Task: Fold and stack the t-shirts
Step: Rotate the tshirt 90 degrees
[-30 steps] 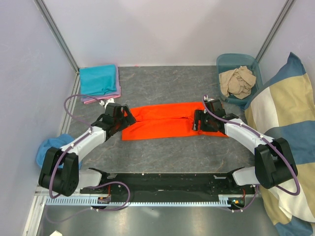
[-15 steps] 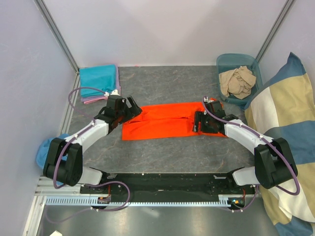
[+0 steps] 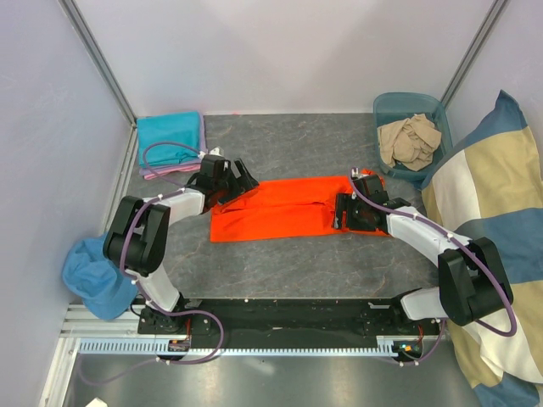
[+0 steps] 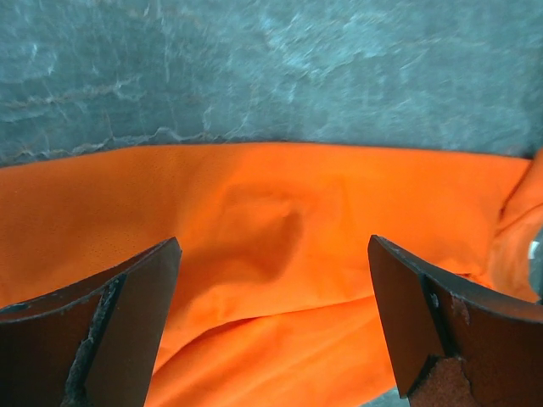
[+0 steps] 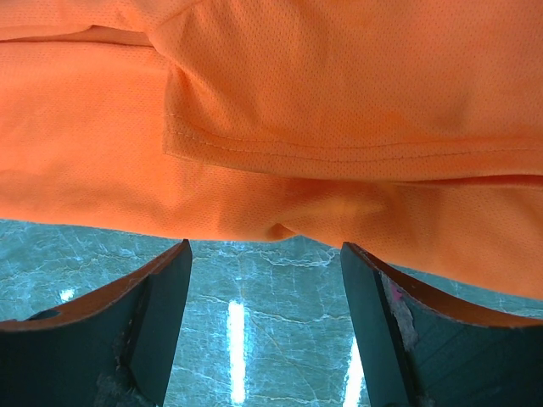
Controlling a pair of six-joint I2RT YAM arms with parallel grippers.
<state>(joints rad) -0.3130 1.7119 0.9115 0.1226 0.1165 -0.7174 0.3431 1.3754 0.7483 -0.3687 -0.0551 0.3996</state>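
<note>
Grey table (image 3: 288,144) top looks like smooth stone with pale cracks. On it lies the orange t-shirt (image 3: 280,212), soft holey cloth folded into a long strip with a stitched hem. Over the shirt's left end hangs the left gripper (image 4: 273,246), jaws wide apart and holding nothing. At its right end the right gripper (image 5: 265,248) also has its jaws apart, with nothing between them. Far left of the shirt, a folded teal t-shirt (image 3: 170,136) lies on a pink-lilac t-shirt (image 3: 153,175). Far right, a blue bin (image 3: 386,106) holds crumpled beige t-shirts (image 3: 411,140), beside a big soft cushion (image 3: 492,186).
</note>
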